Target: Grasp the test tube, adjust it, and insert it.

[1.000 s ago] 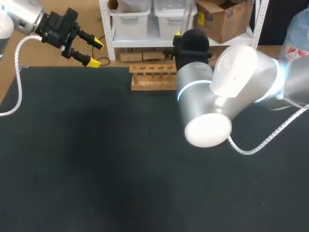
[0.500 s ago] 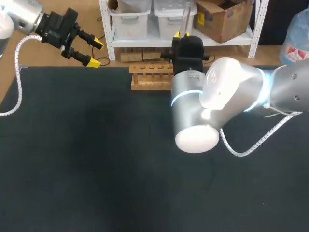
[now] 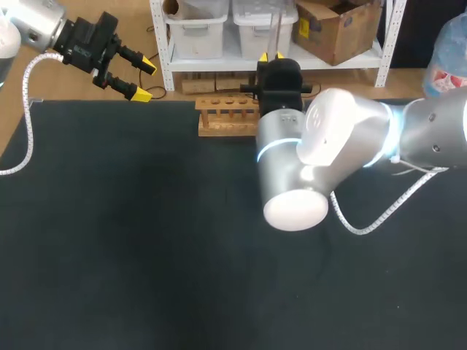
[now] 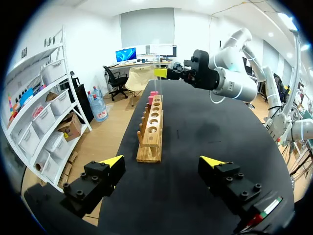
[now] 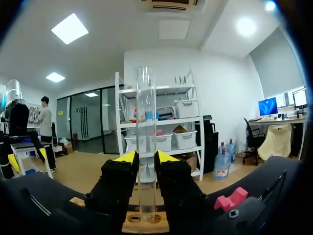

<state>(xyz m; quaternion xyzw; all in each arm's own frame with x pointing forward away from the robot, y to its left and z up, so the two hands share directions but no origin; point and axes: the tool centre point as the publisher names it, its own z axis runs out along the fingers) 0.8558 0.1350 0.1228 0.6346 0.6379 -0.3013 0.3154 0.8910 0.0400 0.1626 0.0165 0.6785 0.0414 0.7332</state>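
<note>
Black surface (image 3: 146,240) fills the near part of the head view. The right arm (image 3: 321,160) comes in from the right, its big silver elbow over the middle of the surface. Past it, the wooden test tube rack (image 3: 228,115) sits along the far edge, a row of holes on top. The right gripper (image 3: 271,55) hangs above the rack's right end. Its fingers (image 5: 120,174) are clamped on a clear test tube (image 5: 145,137) from both sides, yellow tips against the glass. The tube is upright and most of it stands above the tips. Its lower end is right at a rack hole (image 5: 145,219); cannot tell if it has entered. A small pink block (image 5: 234,199) lies by that end of the rack. The left gripper (image 3: 144,80) is at the far left corner, over the surface edge and well apart from the rack. Its fingers are spread wide with nothing between them. In the left wrist view the rack (image 4: 152,128) runs away ahead of them.
</note>
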